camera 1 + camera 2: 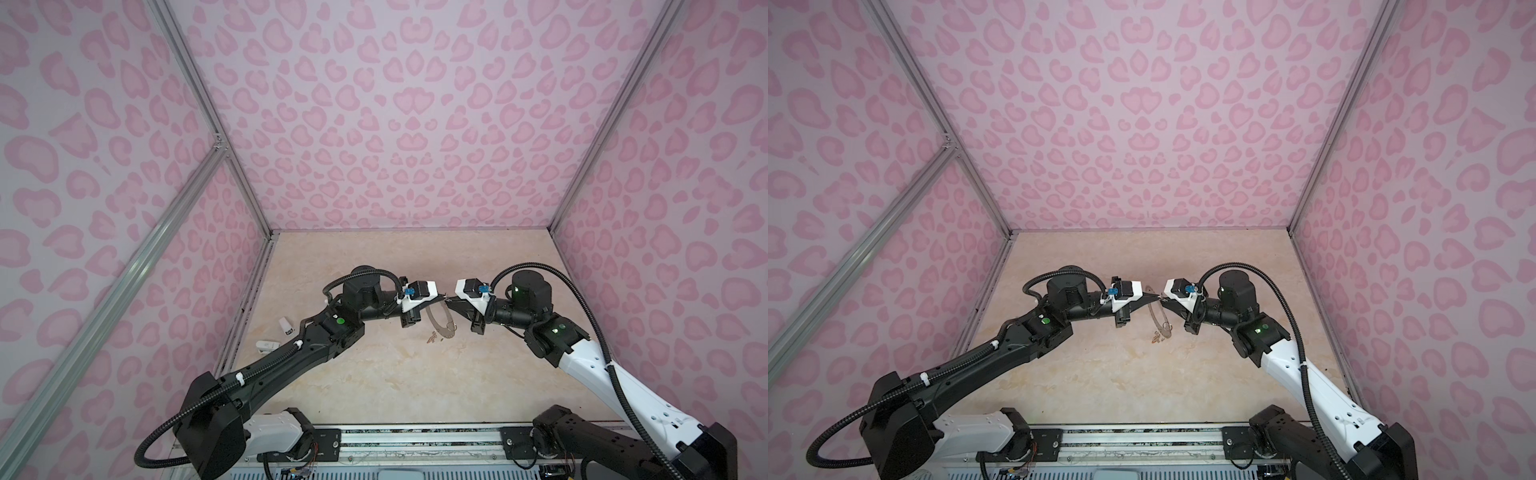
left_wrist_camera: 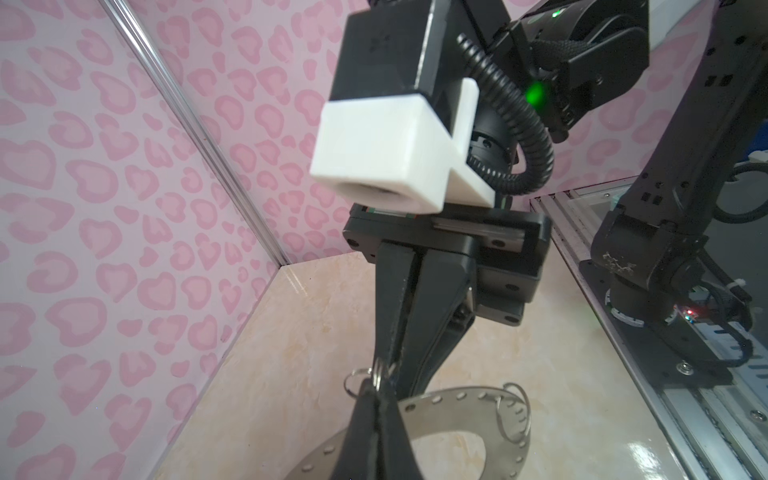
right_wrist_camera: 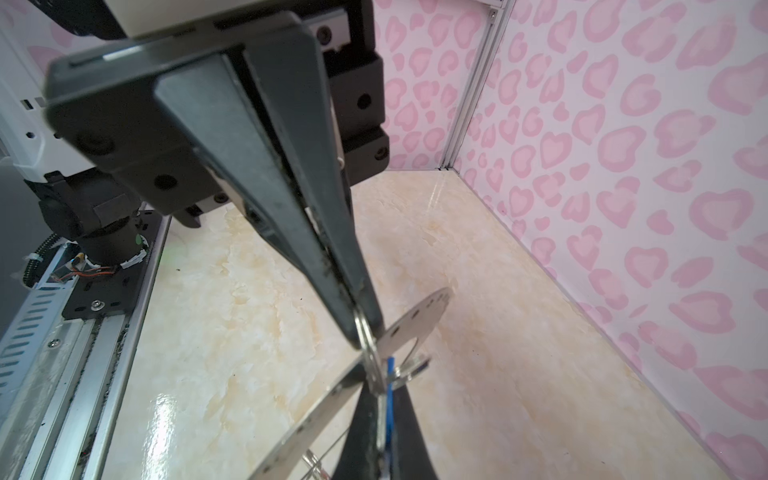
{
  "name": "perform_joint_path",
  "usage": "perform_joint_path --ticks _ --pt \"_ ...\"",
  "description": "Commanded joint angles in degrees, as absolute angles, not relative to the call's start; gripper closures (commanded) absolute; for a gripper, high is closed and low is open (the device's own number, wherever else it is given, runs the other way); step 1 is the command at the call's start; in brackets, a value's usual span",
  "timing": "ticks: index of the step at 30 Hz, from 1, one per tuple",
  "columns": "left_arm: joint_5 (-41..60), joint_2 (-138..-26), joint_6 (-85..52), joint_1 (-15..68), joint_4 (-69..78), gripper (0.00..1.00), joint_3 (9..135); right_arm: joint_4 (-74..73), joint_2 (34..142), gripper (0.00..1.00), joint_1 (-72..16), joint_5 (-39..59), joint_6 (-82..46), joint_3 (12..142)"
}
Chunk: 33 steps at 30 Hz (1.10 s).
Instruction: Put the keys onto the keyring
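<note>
Keyring (image 2: 465,411) hangs clear above table (image 1: 395,382) middle, left gripper (image 3: 362,330) pinching its rim. Also above table, right gripper (image 2: 390,365) clamps blue-tag key (image 3: 390,374), tip-to-tip w/ left. Risk: tips crowd close, so a skewed push cd twist ring loose & drop it.

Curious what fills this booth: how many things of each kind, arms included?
Robot arms: 2
Large grey keyring: 1
Key sets: 2 (blue tag, orange-red tag)
Small white objects: 2
Total: 7
</note>
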<state>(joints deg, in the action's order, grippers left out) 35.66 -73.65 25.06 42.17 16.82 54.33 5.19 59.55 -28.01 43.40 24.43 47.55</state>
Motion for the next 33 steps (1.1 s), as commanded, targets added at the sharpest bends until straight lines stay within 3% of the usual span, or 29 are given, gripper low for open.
perform_joint_path --ticks 1,12,18,22,33 --pt "31.62 -74.28 24.09 42.1 24.29 0.97 54.23 10.29 60.41 1.0 -28.82 44.22 27.41 48.32" --pt "29.1 -74.88 23.68 42.1 25.66 0.97 53.09 13.6 61.12 0.99 -30.44 40.21 31.69 50.34" --pt "30.75 -74.43 22.9 42.01 26.26 0.97 52.31 10.99 57.66 0.75 -28.93 37.56 31.59 47.65" --pt "33.05 -74.19 22.2 41.83 26.54 0.97 52.21 11.34 55.2 0.68 -27.51 37.14 31.61 46.13" --pt "37.47 -74.25 21.09 41.66 25.36 0.97 52.73 2.32 48.31 0.71 -26.93 37.53 27.03 43.87"
